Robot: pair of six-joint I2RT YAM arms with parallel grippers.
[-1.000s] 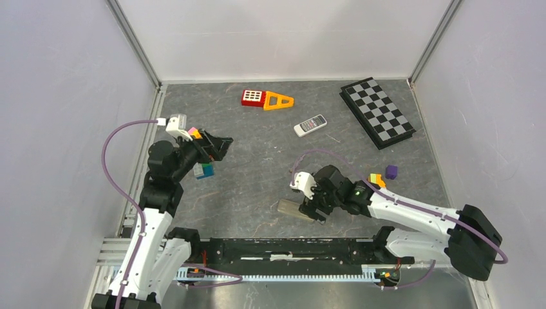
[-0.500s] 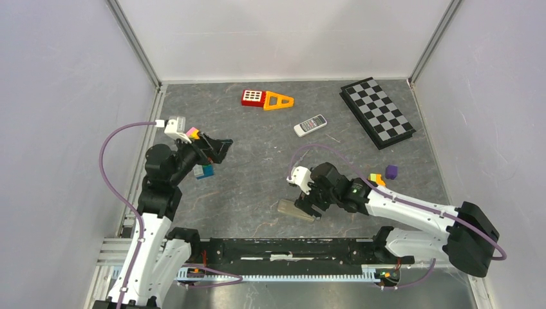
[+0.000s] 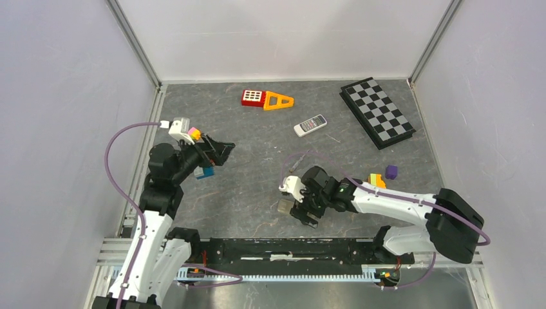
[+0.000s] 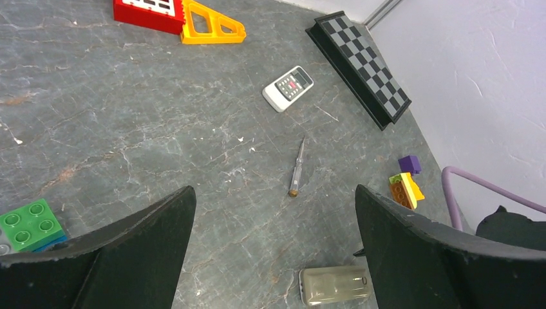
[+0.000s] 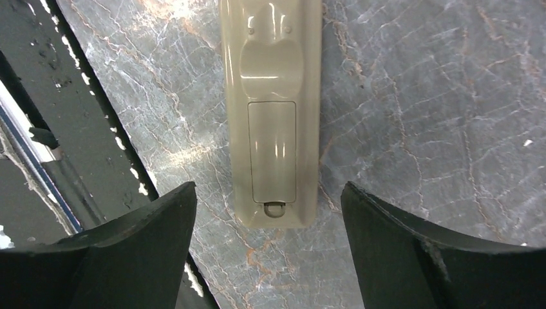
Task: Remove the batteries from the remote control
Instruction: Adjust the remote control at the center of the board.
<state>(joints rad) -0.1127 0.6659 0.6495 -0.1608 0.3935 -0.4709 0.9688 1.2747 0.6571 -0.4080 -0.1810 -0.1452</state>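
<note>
A beige remote (image 5: 272, 109) lies face down near the table's front edge, its battery cover shut. It also shows in the top view (image 3: 285, 206) and the left wrist view (image 4: 335, 285). My right gripper (image 5: 269, 193) is open and hovers over the remote's cover end, one finger on each side, touching nothing; in the top view it (image 3: 304, 212) hides most of the remote. My left gripper (image 4: 273, 190) is open and empty, held in the air at the left (image 3: 219, 151). A white remote (image 3: 310, 125) lies further back. No batteries are in view.
A thin pen-like stick (image 3: 297, 161) lies behind the right gripper. A checkerboard (image 3: 376, 112) is at back right, with a red block (image 3: 254, 97) and an orange triangle (image 3: 278, 101) at the back. Green and blue bricks (image 3: 205, 171) sit under the left gripper. A purple cube (image 3: 391, 172) is at right. The black rail (image 3: 290, 248) borders the front.
My right gripper has moved left along the beige remote and now covers most of it in the top view. The stick behind it has come into sight. The left arm shifted slightly.
</note>
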